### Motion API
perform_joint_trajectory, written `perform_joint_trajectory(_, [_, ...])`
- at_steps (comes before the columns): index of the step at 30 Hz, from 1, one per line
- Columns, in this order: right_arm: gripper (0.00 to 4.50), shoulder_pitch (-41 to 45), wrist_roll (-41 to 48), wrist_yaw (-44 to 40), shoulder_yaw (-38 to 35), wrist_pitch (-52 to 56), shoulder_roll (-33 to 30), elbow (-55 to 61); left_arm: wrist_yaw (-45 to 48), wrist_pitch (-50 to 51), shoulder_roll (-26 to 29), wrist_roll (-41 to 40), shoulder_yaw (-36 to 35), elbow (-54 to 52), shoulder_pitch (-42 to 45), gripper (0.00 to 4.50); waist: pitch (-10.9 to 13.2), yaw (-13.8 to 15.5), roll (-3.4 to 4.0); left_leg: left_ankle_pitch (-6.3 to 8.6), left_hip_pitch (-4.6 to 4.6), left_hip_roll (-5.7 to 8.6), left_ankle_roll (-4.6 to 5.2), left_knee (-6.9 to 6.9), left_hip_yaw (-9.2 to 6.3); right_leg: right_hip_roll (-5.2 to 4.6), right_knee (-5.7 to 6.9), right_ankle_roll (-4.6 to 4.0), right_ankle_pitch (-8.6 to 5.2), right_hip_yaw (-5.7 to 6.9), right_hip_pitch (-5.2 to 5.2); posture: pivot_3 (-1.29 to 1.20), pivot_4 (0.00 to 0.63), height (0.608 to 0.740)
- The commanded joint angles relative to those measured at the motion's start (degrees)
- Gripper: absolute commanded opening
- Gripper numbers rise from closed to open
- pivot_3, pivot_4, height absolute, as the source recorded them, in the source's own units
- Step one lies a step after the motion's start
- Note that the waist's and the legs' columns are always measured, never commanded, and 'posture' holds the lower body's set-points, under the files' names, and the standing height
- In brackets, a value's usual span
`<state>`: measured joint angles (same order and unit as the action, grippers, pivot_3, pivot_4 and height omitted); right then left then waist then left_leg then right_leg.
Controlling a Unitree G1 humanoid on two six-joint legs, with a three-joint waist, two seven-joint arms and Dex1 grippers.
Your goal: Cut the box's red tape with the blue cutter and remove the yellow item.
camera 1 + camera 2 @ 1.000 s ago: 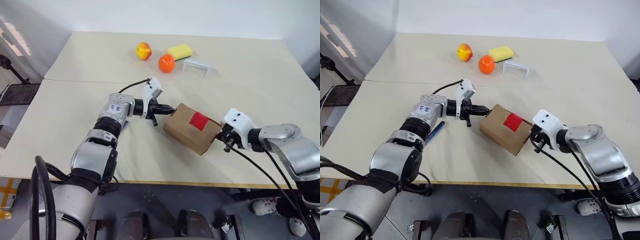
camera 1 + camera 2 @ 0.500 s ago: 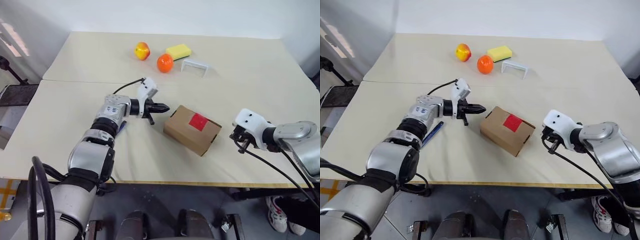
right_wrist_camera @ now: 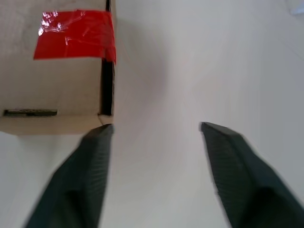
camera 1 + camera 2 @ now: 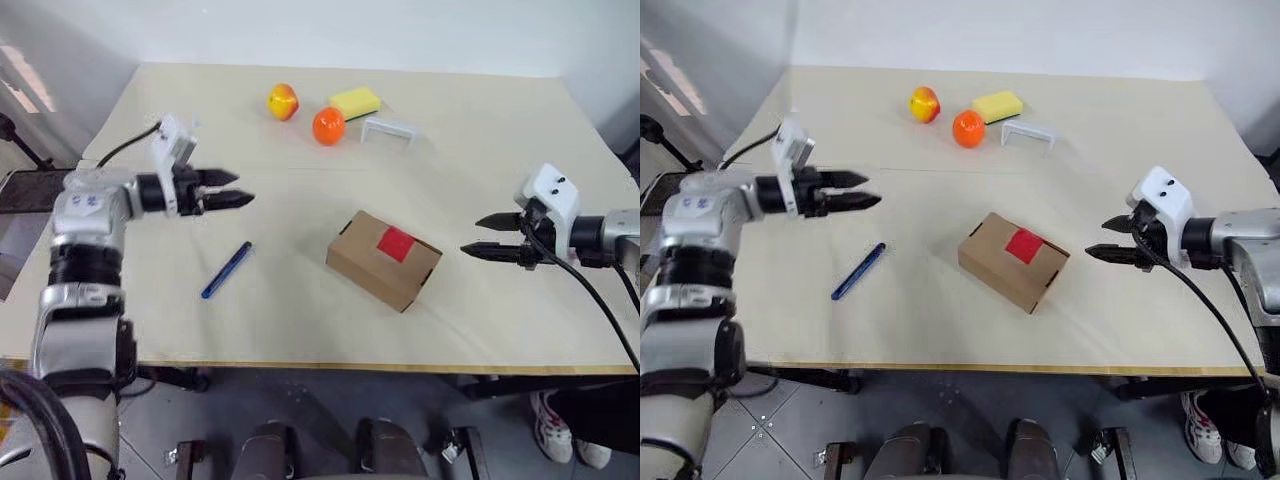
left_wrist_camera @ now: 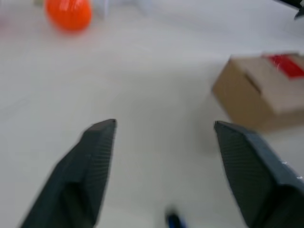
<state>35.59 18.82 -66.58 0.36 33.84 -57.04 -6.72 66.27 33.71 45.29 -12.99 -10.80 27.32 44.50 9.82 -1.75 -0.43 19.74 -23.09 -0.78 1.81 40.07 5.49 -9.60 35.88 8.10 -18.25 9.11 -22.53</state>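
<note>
Both end effectors have withdrawn from the box (image 4: 384, 258) since the earlier frames. One second ago each was clenched and pressed against an opposite end of the carton; half a second ago they had backed off slightly. Now the left end effector (image 4: 232, 188) hovers well out to the robot's left above the counter (image 4: 480, 140), fingers spread and gripping nothing. The right end effector (image 4: 490, 235) hangs well to the right of the box, also spread and empty. The left wrist view confirms a wide gap between the two black fingers (image 5: 90, 166), with the carton beyond them.

The box rests on the counter near its front edge, apart from both arms. It sits turned at an angle, and its position has stayed much the same through the withdrawal. The red tape (image 4: 397, 241) is intact on the top face, bridging the flap seam, as the right wrist view shows (image 3: 76, 40). The blue cutter (image 4: 227, 269) lies flat on the counter between the left end effector and the box, untouched. The yellow item can be seen at the far side of the counter, beside the orange.

Judgement: positioning of the box appears complete, and the cutting step has not begun. With its fingers spread near the cutter, the left arm looks the better placed to collect the tool.

An orange (image 4: 328, 125), an apple-like fruit (image 4: 283, 101), a yellow sponge (image 4: 359, 101) and a white bracket (image 4: 389, 130) stand at the far side, clear of the work.
</note>
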Motion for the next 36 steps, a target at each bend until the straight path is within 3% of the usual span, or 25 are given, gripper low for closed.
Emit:
perform_joint_trajectory(1, [4.45,2.4,-1.5,-3.3,0.5,-6.6,1.2,-6.0,-0.9,3.8,6.2,-4.8,-10.9,-12.1,-11.7,4.50,0.0,-0.7,0.01,0.00,0.01,-0.03,-0.01,-0.06,0.03,0.01,0.00,0.00,0.00,0.02,-0.05,0.00,0.150,0.740])
perform_joint_trajectory(6, [4.45,4.2,-2.5,-5.8,0.3,-14.6,4.2,-13.6,-3.9,-1.8,4.6,-10.1,-28.9,-24.3,-30.3,4.50,0.1,0.2,0.05,0.00,0.00,-0.19,-0.01,0.08,-0.11,-0.06,0.04,0.00,0.00,-0.05,0.07,0.00,0.150,0.740])
perform_joint_trajectory(10, [4.45,5.3,-2.3,-8.1,-0.2,-18.2,5.6,-18.9,-0.1,-3.5,5.2,-12.6,-37.0,-29.1,-44.2,4.50,0.1,0.8,0.06,0.00,0.01,-0.16,0.01,0.11,-0.16,-0.13,0.01,0.00,0.00,-0.10,0.15,0.00,0.150,0.740])
perform_joint_trajectory(13, [4.45,6.2,0.7,-10.4,-3.3,-20.0,6.5,-21.0,4.0,-4.2,1.9,-17.4,-45.5,-33.9,-55.5,4.50,0.1,0.3,0.08,0.00,0.02,-0.17,0.01,0.08,-0.09,-0.14,-0.02,0.00,0.00,-0.08,0.13,0.00,0.150,0.740])
perform_joint_trajectory(16, [4.45,6.9,4.1,-12.6,-6.3,-19.3,6.4,-19.9,3.5,-2.9,-1.3,-21.4,-47.5,-40.4,-61.7,4.50,0.2,0.4,0.18,0.00,0.02,-0.21,0.01,0.04,-0.04,-0.14,-0.09,0.00,0.00,-0.09,0.12,0.00,0.150,0.740])
perform_joint_trajectory(22, [4.45,8.7,6.7,-9.6,-9.3,-17.7,8.7,-17.0,-3.4,-3.1,-4.8,-23.1,-41.3,-46.7,-62.6,4.50,0.2,1.0,0.20,-0.06,0.46,-0.22,0.03,0.08,0.03,-0.14,-0.19,-0.02,-0.01,-0.20,0.59,0.00,0.150,0.740])
perform_joint_trajectory(25, [4.45,7.7,7.1,-9.0,-8.6,-17.3,9.9,-11.8,-11.4,-2.2,-4.9,-19.4,-30.5,-47.6,-55.6,4.50,0.2,1.7,0.28,-0.05,0.86,-0.21,0.03,-0.05,-0.01,-0.14,-0.31,-0.04,-0.02,-0.21,1.01,0.00,0.150,0.740])
perform_joint_trajectory(30, [4.45,5.1,9.4,-5.7,-9.5,-14.1,12.1,-2.0,-17.6,-6.1,-6.0,-12.2,-14.8,-40.1,-43.5,4.50,0.2,1.8,0.28,-0.05,0.86,-0.13,0.04,-0.03,-0.02,-0.16,-0.26,-0.04,-0.02,-0.26,1.01,0.00,0.150,0.740])
perform_joint_trajectory(36, [4.45,-0.4,11.1,-3.5,-11.3,-12.0,11.2,5.5,-19.9,-9.7,-4.6,-4.7,-4.9,-29.4,-35.8,4.50,0.2,1.6,0.28,-0.01,0.87,0.03,-0.02,-0.19,0.01,-0.06,-0.26,-0.04,-0.02,-0.07,0.93,0.00,0.150,0.740])
